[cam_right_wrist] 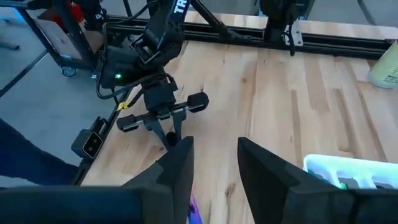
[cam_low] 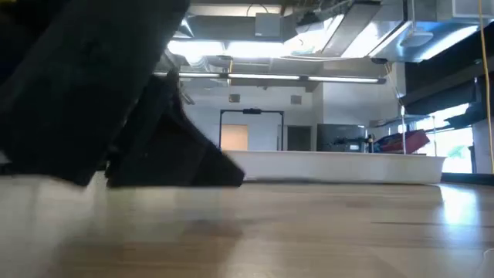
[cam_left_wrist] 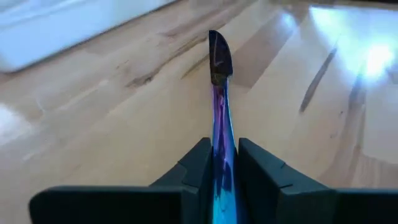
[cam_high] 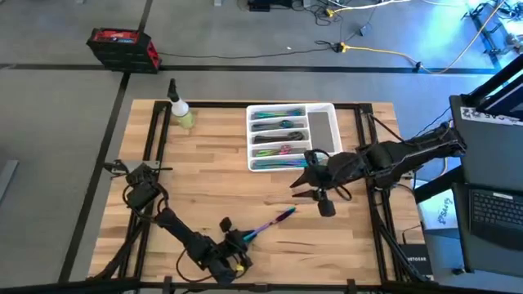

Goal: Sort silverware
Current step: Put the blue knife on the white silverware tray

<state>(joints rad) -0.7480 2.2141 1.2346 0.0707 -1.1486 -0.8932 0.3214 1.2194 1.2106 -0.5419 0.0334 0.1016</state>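
Looks like we're mid-handover, or close to it. The left gripper (cam_high: 243, 237) sits near the front edge of the table (cam_high: 204, 171), clamped tight on the handle of a knife (cam_high: 274, 220) — the wrist view shows the rainbow handle pinched between both fingers (cam_left_wrist: 193, 171) with the blade sticking straight out ahead, just above the wood. From above, the knife points out toward the right gripper (cam_high: 304, 188), which hovers between the knife tip and the tray (cam_high: 323, 109). Its fingers are spread apart and holding nothing; in its own wrist view a bit of purple shows right at the gap between them, so the tip is near.

My guess at the next move: either the right gripper comes down over the free end of the knife and takes it, or the left arm carries it on to the tray itself. Whichever it is, the knife wants to stay level and the receiving fingers need to line up with a very thin blade.

Rest of the silverware (cam_high: 278, 131) already lies in the tray's long slots; the side slot looks bare.

A spray bottle (cam_high: 179, 109) stands at the far left corner, well apart from everything. Nothing lies between knife and tray except the right arm itself — that's the only thing in the way.
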